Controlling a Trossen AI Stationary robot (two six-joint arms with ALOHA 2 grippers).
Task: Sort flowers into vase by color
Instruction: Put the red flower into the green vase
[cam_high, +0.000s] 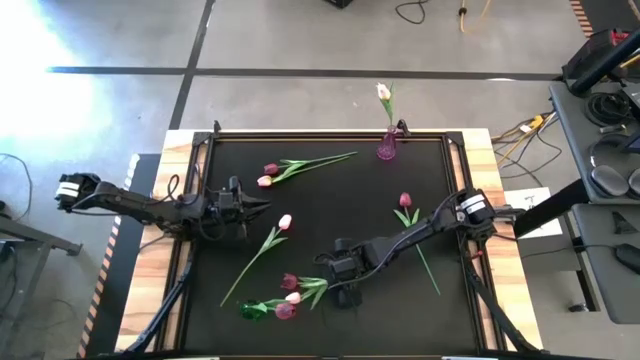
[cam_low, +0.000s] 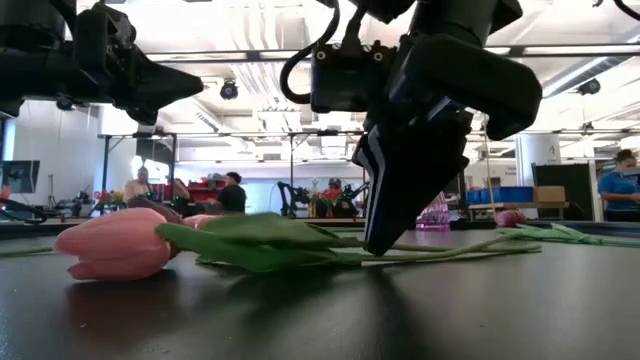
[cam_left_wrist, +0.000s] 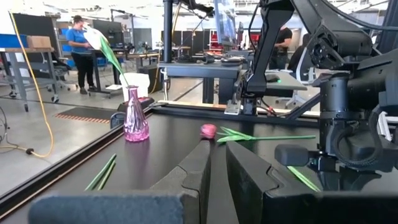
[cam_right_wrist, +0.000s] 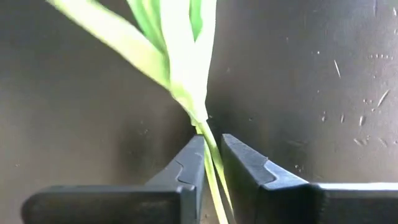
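My right claw (cam_right_wrist: 212, 163) is down on the mat (cam_high: 330, 200) at its near middle, fingers (cam_right_wrist: 184, 168) pinched on a green stem (cam_right_wrist: 210, 158) just below its leaves. That stem belongs to the tulips (cam_high: 292, 290) lying in a bunch at the near edge, beside a green vase (cam_high: 251, 311) on its side. My left claw (cam_high: 262, 207) hovers over the left of the mat, closed and empty. A pink vase (cam_high: 387, 147) at the far edge holds one pale tulip (cam_high: 383, 92). More tulips lie scattered across the mat.

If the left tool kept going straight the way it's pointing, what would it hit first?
Probably the dark magenta tulip head lying on the black mat straight ahead of the left tool; depth is unclear, so it might pass beside it.
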